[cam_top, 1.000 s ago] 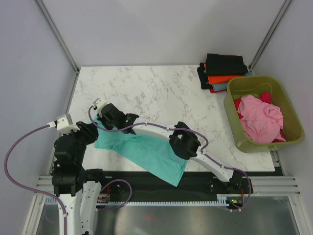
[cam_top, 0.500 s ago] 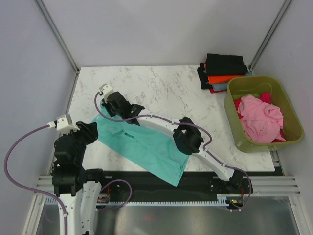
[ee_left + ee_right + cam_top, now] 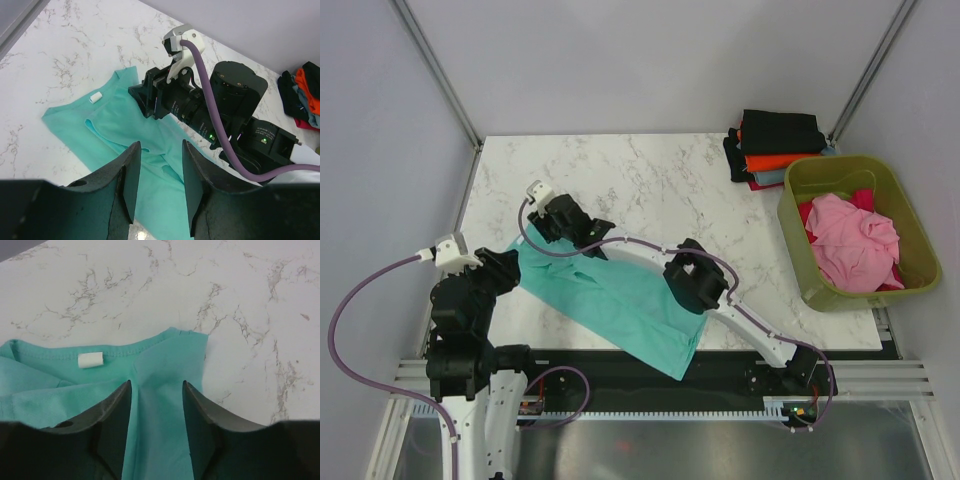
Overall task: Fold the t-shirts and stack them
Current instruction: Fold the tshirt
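A teal t-shirt (image 3: 610,305) lies spread on the marble table, running from the left side toward the near edge. My right gripper (image 3: 550,228) reaches across it to its far-left end. In the right wrist view this gripper (image 3: 156,385) stands open just above the collar edge of the teal t-shirt (image 3: 165,355), beside a white label (image 3: 90,360), and holds nothing. My left gripper (image 3: 160,145) is open too, hovering over the teal t-shirt (image 3: 115,125) with nothing between its fingers. Folded t-shirts (image 3: 775,145) in black, orange and red are stacked at the back right.
An olive-green tub (image 3: 800,260) stands at the right edge with a crumpled pink t-shirt (image 3: 850,235) and a red one in it. The right arm (image 3: 695,280) lies over the teal shirt's middle. Grey walls enclose the table.
The right gripper pulled the shirt's collar end away from the near edge, then opened and let it go. The cloth now lies flatter. The left gripper stayed where it was.
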